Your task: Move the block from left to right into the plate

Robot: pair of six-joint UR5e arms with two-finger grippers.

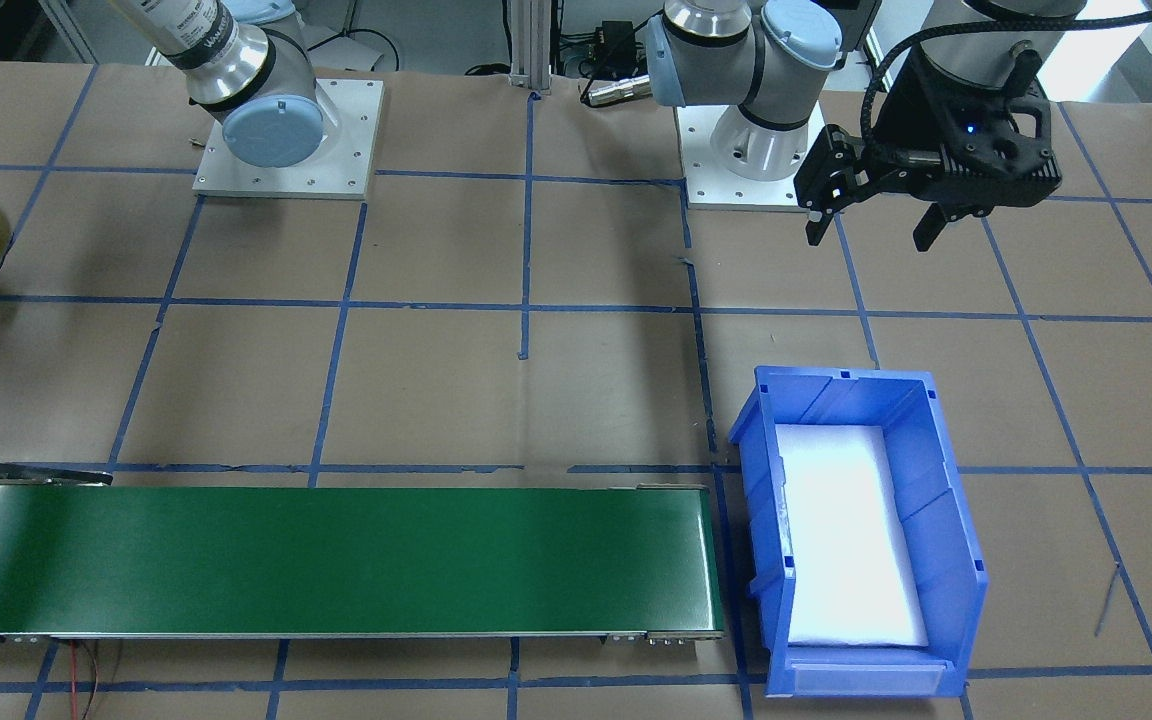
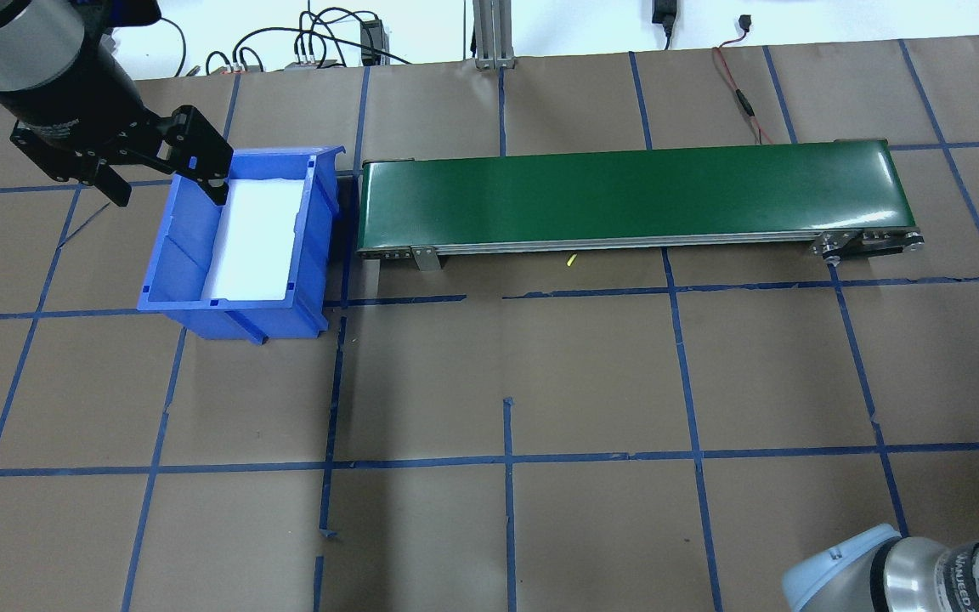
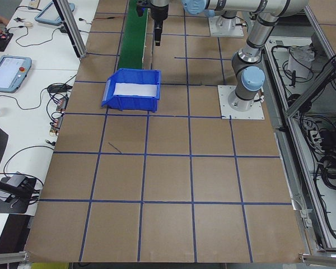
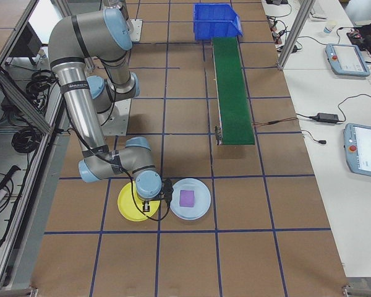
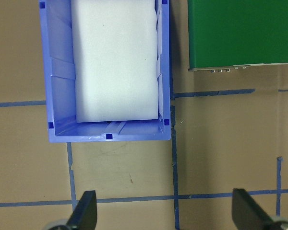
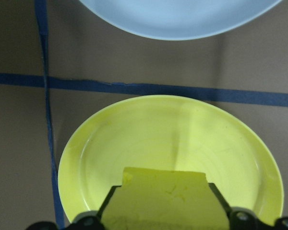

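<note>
The right hand [image 6: 163,211] is gripping a yellow block [image 6: 165,196] and holding it over the yellow plate [image 6: 149,139], low in the right wrist frame; whether the block is touching the plate cannot be told. A pale blue plate [image 6: 177,17] is lying just past a blue tape line at that frame's top. The exterior right view alone is showing a purple block [image 4: 187,198] sitting on that pale blue plate, with the yellow plate beside it at the lower middle of the frame.

The left hand [image 1: 871,225] is hanging released, fingers spread wide, above bare brown surface [image 1: 436,390] at the upper right of the front-facing view, apart from the blue bin [image 1: 946,520]. The left wrist view is showing the bin's white liner [image 5: 115,57] and the green conveyor [image 5: 242,31] ending just beside the bin's wall. In the front-facing frame only the yellow plate's edge is peeking in at the far left, while wide taped squares are lying open between conveyor and arm bases.
</note>
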